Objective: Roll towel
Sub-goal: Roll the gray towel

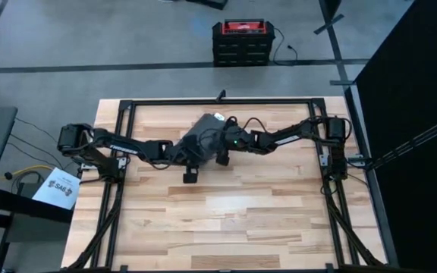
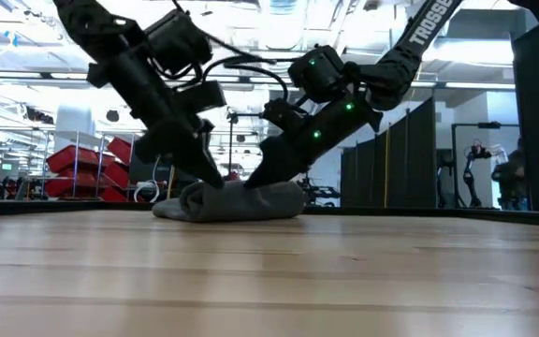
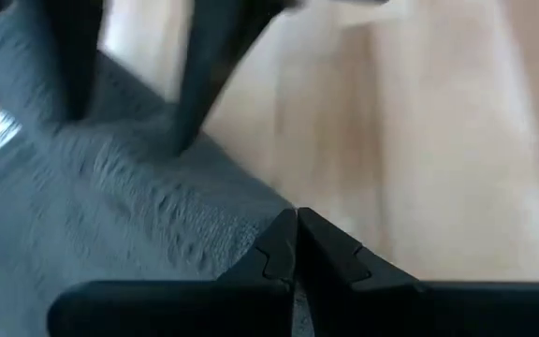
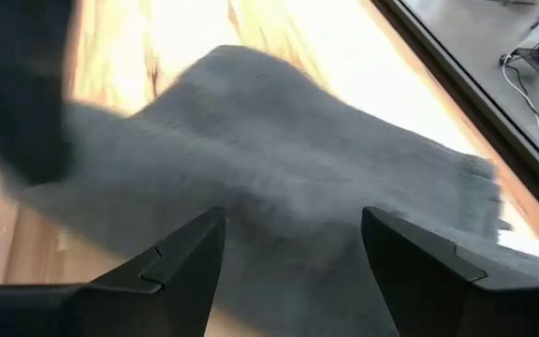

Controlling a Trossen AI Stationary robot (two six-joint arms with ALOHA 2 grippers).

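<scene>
While bunched low on the table (image 1: 226,220), towel (image 2: 237,200) long axis unclear, left gripper (image 3: 296,245) jaws closed, right gripper (image 4: 293,245) jaws wide.

Soft, matt grey cloth towel (image 4: 279,178) lies on a smooth, pale wooden table (image 1: 226,220).

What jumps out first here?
Both arms meet over the bunched grey towel at the table's far middle. The left gripper has its jaws shut at the towel's edge; the right gripper hangs open above the cloth.
</scene>
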